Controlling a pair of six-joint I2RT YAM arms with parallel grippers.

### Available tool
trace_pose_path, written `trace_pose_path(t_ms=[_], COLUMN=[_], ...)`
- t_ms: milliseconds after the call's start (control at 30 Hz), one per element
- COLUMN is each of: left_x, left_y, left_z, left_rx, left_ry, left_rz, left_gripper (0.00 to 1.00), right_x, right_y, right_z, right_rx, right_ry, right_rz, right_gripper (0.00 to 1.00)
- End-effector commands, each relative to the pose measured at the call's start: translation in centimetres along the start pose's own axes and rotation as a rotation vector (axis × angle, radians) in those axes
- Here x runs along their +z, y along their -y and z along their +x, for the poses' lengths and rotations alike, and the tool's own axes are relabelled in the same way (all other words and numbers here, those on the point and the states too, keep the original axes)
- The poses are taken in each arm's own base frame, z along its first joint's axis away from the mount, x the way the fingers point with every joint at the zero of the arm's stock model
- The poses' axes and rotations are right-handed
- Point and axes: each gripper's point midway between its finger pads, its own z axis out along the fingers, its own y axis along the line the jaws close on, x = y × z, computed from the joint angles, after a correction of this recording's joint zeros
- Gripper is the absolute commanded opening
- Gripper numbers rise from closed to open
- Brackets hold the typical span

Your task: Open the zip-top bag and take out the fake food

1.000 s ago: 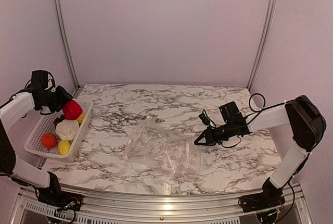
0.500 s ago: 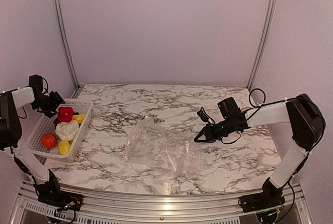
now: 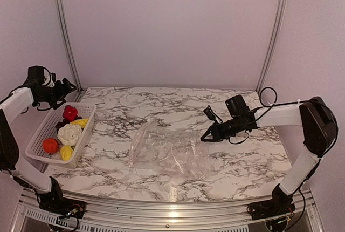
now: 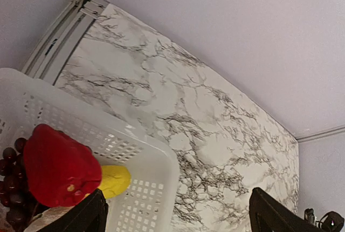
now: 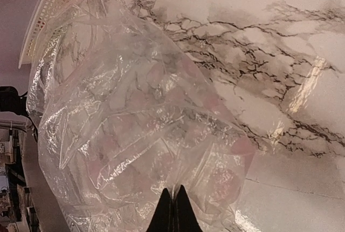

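Observation:
The clear, crinkly zip-top bag [image 3: 167, 154] lies crumpled on the middle of the marble table and looks empty. My right gripper [image 3: 207, 137] is shut on its right edge, and in the right wrist view the plastic of the bag [image 5: 135, 108] gathers at the closed tips of the right gripper [image 5: 173, 193]. The fake food lies in the white basket [image 3: 33, 154]: a red piece [image 3: 69, 112], a white cauliflower [image 3: 69, 134], an orange fruit [image 3: 50, 145], yellow pieces [image 3: 66, 152] and dark grapes [image 4: 11, 189]. My left gripper [image 3: 64, 88] hangs open and empty above the basket's far end.
The basket's rim [image 4: 161, 159] stands along the table's left edge, close to the left wall and its metal rail [image 3: 67, 38]. Bare marble [image 3: 178, 105] stretches behind the bag. The right arm's cable [image 3: 265, 100] loops near the right wall.
My left gripper opened and let the red piece drop into the basket, then drew up and back. My right gripper shifted a little farther back, pulling the bag's edge along.

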Motion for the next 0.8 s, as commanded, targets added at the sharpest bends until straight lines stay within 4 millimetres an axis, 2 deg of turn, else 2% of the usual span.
trace_pose_path(t_ms=[0,100,233,367,500,633,700,767], left_x=[0.9,2.6,5.9,8.9,11.5,12.8,12.9,13.0], left_y=[8.2,13.7,18.2,20.7,21.3,20.4,19.9,19.9], left_z=[5.3,10.9,17.7,23.3,27.5,29.8,30.1,29.5], left_rx=[0.143,0.186,0.272,0.340,0.361,0.330,0.308,0.299], left_ry=[-0.110,-0.218,-0.389,-0.545,-0.639,-0.700,-0.707,-0.679], left_rz=[0.263,0.439,0.524,0.528,0.519,0.498,0.486,0.495], left_gripper=[0.93,0.93,0.93,0.93,0.86,0.60,0.40,0.20], right_x=[-1.1,-1.2,-1.1,-1.2,-1.5,-2.1,-2.3,-2.7], right_y=[-1.3,-2.0,-2.9,-3.5,-3.9,-3.7,-3.2,-2.3], right_z=[-2.6,-3.1,-3.4,-3.6,-4.0,-4.1,-4.1,-4.1], right_rx=[-0.075,-0.114,-0.171,-0.211,-0.242,-0.249,-0.231,-0.201], right_ry=[0.054,0.056,0.057,0.062,0.074,0.098,0.104,0.116], right_rz=[-0.007,-0.012,-0.015,-0.012,0.001,0.025,0.043,0.063], right_gripper=[0.00,0.00,0.00,0.00,0.00,0.00,0.00,0.00])
